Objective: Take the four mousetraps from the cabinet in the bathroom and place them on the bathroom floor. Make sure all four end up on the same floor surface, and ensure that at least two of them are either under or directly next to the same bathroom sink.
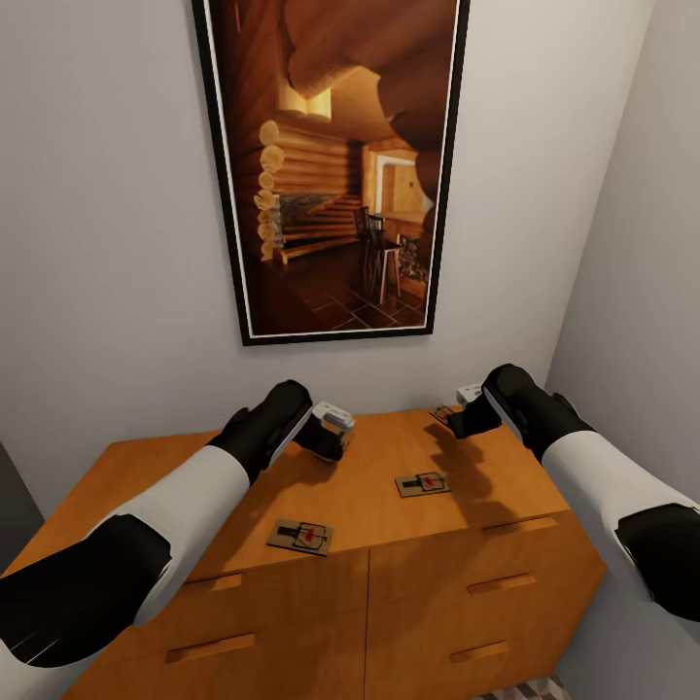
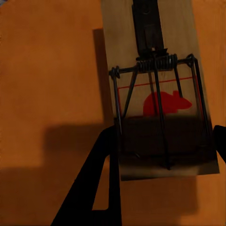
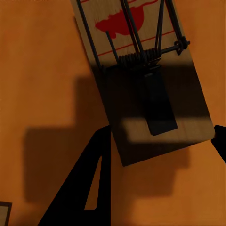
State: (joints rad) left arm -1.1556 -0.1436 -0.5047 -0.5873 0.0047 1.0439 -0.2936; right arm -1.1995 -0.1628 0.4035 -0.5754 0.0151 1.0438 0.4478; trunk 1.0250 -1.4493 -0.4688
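The orange-brown cabinet [image 1: 389, 583] stands against the wall below me. Two mousetraps [image 1: 300, 536] [image 1: 423, 483] lie flat on its top near the front edge. My left gripper [image 1: 333, 439] hovers low over the top, closed on a third mousetrap [image 2: 155, 56] with its red mouse print up. My right gripper [image 1: 459, 418] is closed too, over the back right of the top, its fingers [image 3: 94, 179] holding the end of another mousetrap [image 3: 141, 75] [image 1: 443, 412]. The sink is out of view.
A tall framed picture of a log interior [image 1: 335, 165] hangs on the wall behind the cabinet. A side wall [image 1: 642, 243] closes in at the right. A sliver of patterned bathroom floor [image 1: 530, 690] shows beneath the cabinet's right corner.
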